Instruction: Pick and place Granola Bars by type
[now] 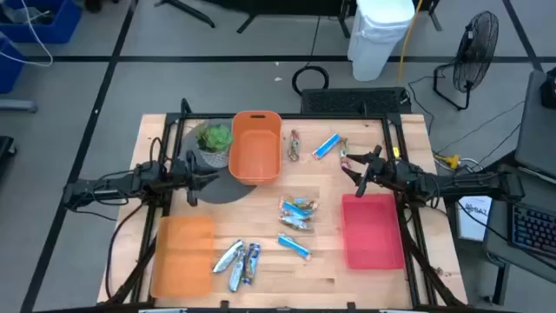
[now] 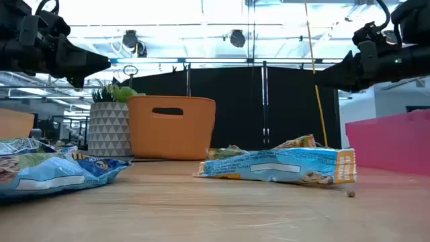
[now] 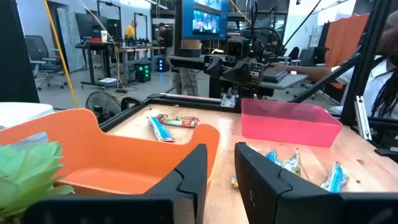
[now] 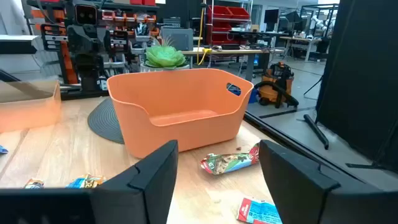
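Granola bars lie scattered on the wooden table: a bright blue one (image 1: 326, 146) and a brownish one (image 1: 295, 145) near the far edge, a blue cluster (image 1: 297, 214) in the middle, a single blue bar (image 1: 294, 246), and silver and dark blue ones (image 1: 239, 263) near the front. My left gripper (image 1: 193, 181) hovers open beside the orange tub (image 1: 255, 146). My right gripper (image 1: 352, 167) hovers open above the table near the far end of the pink tray (image 1: 372, 230). In the right wrist view a brownish bar (image 4: 230, 162) and a blue bar (image 4: 261, 213) lie between the fingers' sightline.
A potted green plant (image 1: 213, 141) stands on a round dark mat (image 1: 221, 185) left of the orange tub. A flat orange tray (image 1: 183, 255) sits at the near left. Black frame rails (image 1: 393, 139) run along the table's sides. Bare wood lies between tub and pink tray.
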You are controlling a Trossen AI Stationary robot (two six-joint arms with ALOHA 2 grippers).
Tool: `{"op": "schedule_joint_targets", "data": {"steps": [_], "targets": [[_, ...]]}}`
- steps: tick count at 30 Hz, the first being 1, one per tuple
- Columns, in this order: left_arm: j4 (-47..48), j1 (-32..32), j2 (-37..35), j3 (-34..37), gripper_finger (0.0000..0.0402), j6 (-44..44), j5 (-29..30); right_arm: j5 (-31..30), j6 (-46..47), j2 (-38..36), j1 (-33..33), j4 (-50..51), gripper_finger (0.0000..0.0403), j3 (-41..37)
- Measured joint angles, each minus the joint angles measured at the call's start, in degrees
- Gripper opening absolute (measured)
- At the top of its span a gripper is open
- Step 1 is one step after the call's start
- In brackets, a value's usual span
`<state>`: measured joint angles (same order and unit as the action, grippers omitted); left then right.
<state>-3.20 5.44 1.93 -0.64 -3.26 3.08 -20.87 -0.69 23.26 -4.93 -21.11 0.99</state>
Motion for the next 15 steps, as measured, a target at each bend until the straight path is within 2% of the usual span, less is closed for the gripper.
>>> {"op": "schedule_joint_targets", "data": {"steps": [15], "targets": [[0.02, 0.00, -0.02, 0.00, 0.0088, 0.00, 0.00, 0.00, 0.01, -0.01, 0.00, -0.02, 0.0218, 0.02]]}}
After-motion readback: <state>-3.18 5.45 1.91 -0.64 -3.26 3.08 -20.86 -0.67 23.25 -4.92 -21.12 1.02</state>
